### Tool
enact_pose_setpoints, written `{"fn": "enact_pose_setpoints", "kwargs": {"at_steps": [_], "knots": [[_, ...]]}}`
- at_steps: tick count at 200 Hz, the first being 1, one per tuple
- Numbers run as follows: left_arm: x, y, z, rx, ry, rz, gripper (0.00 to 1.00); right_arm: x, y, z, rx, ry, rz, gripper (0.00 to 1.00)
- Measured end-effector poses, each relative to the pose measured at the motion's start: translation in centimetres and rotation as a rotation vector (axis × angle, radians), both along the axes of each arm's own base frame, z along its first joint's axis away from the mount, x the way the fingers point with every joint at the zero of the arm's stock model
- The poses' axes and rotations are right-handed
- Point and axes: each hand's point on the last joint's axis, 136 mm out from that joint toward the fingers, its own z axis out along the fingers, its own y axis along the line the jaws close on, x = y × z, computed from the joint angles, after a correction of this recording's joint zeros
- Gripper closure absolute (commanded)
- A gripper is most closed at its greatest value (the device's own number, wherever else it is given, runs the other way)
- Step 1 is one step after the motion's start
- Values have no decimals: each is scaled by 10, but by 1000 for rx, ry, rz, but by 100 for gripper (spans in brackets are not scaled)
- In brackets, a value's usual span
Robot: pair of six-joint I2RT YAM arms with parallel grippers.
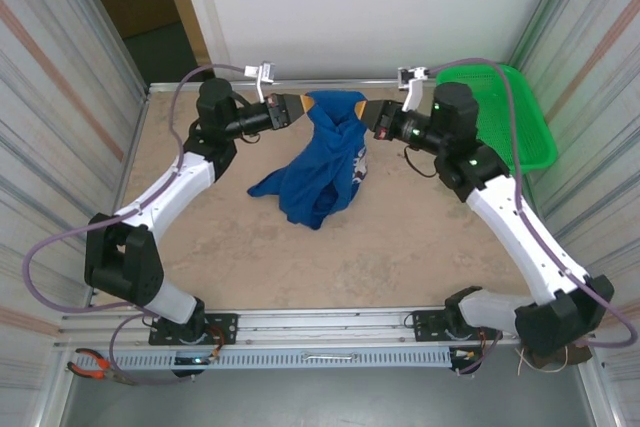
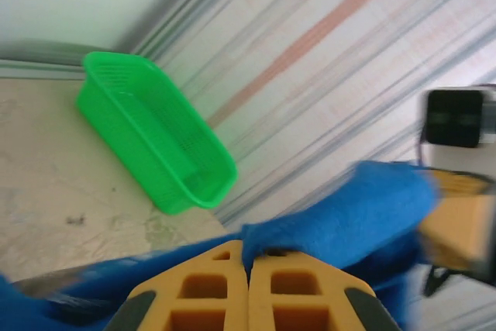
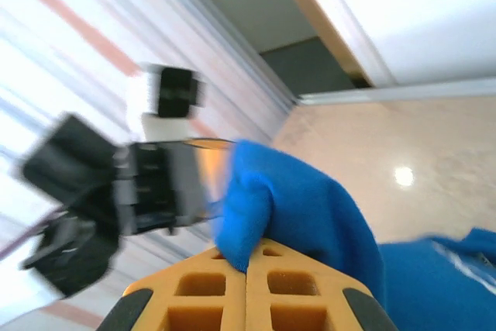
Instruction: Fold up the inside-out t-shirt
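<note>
Item: inside-out t-shirt [image 1: 320, 162], royal blue, soft cotton, short-sleeved. Bunched and hanging in loose vertical folds, upper edge held up between two grippers, lower part crumpled on the tabletop [image 1: 300, 257], well to the left of the green mesh basket [image 1: 500, 117] and apart from it. Small white printed graphic showing on the basket-facing side of the hanging cloth; colour detail too small to tell. One lobe of fabric spread flat on the tabletop on the side away from the basket. Left gripper [image 1: 298, 107]: yellow-orange fingers pressed together, pinching the upper edge at the corner farther from the basket. Right gripper [image 1: 368, 113]: fingers likewise pressed together, pinching the opposite corner of the upper edge, nearer the basket. Grippers facing each other, near but apart, a short span of blue cloth between them.
</note>
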Motion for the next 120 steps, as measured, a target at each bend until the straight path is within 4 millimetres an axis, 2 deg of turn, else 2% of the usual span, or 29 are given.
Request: {"fn": "enact_pose_setpoints", "kwargs": {"at_steps": [8,16,41,65,85,106,120], "knots": [[3,4,-4,6,10,13,75,-6,0,11,22,-24,23,100],[5,6,-6,8,12,24,65,-12,2,20,43,-45,48,100],[9,12,-10,17,10,48,47,-15,4,27,67,-63,86,100],[-1,18,-13,34,4,65,43,-5,3,18,76,-40,84,100],[-18,19,-5,62,-38,72,41,7,3,1,77,7,75,100],[-45,6,11,97,-139,49,39,15,4,-12,73,40,70,100],[-63,-9,13,132,-201,19,38,16,6,-14,78,54,76,100]]}}
